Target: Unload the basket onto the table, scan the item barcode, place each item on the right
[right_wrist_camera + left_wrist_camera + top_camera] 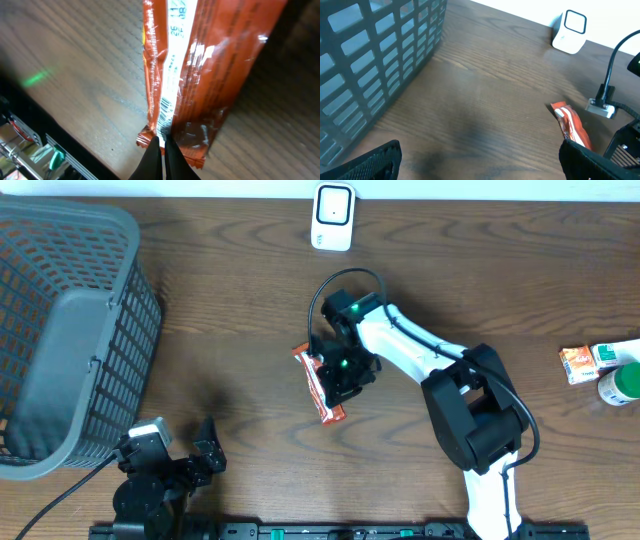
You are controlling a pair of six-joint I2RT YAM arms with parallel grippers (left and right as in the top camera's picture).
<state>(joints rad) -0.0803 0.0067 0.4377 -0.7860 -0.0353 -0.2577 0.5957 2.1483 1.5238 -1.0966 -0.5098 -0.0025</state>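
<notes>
Overhead view: dark wooden table (pixel 250 300). Grey mesh basket (pixel 70 330), far left. Right arm (pixel 420 350), reaching to mid-table. Left gripper (pixel 180 448), near edge beside the basket, jaws spread wide, holding nothing. Right gripper (pixel 160 142), fingertips pinched together on the back seam of the orange snack bar (pixel 328 405). The bar sits mid-table, well apart from the white scanner (pixel 332 217) at the far edge. Orange packet (pixel 577 364) and green-capped bottle (pixel 620 385), far right.
</notes>
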